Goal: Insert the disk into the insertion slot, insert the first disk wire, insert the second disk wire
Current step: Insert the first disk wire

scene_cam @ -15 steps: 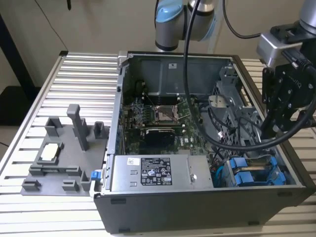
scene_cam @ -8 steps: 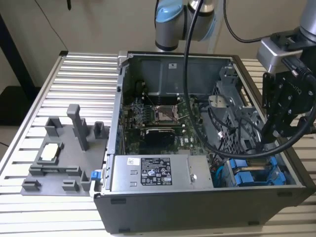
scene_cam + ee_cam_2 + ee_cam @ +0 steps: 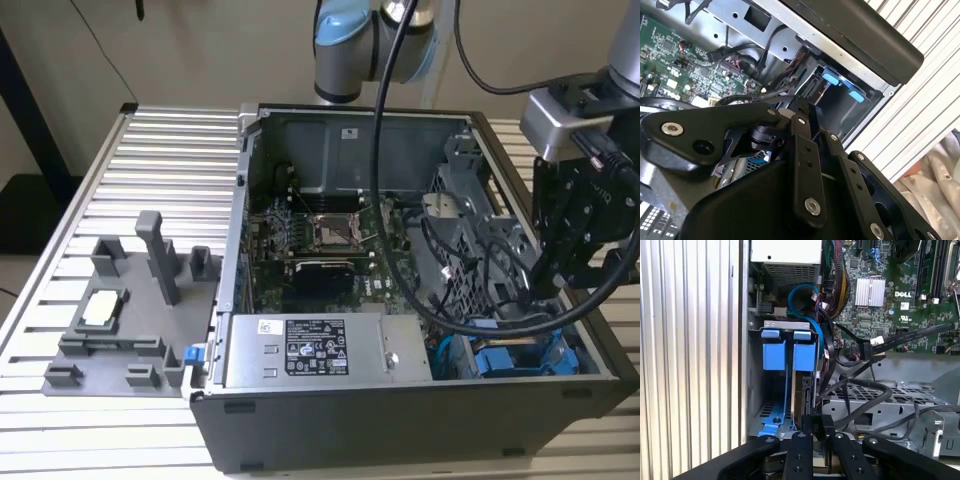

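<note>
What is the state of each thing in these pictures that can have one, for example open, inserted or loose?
Dark metal computer case: lying on its side, open, side panel off.
Blue-framed metal disk: standing inside the grey sheet-metal drive bay, beside another blue carrier.
Black claw: at the disk's end away from its blue tab.
Black cables: loose, looping beside the disk.
Grey plastic fixture: holding one pale square part.

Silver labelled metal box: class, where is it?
The silver labelled metal box sits inside the open dark computer case, on the exterior view's left of the blue plastic carriers.
</note>
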Robot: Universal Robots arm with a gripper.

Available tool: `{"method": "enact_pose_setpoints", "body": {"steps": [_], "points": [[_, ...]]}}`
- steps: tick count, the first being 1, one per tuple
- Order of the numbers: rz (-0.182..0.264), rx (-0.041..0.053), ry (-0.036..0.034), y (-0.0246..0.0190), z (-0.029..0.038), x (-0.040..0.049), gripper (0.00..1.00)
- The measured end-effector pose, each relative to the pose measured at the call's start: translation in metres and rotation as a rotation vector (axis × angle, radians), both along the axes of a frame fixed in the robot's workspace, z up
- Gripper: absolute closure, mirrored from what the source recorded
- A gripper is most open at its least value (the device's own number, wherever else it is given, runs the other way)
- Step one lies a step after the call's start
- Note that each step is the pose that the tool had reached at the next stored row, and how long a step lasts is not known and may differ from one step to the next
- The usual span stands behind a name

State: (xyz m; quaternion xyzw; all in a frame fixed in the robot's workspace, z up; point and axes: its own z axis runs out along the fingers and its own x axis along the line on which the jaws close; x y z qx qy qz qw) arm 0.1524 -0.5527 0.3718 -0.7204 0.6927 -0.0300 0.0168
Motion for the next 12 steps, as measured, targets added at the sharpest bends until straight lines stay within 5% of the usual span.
{"method": "enact_pose_setpoints", "body": {"steps": [12], "points": [[-0.018, -0.0001, 0.0001, -0.0046, -0.0050, 0.0003, 0.81]]}}
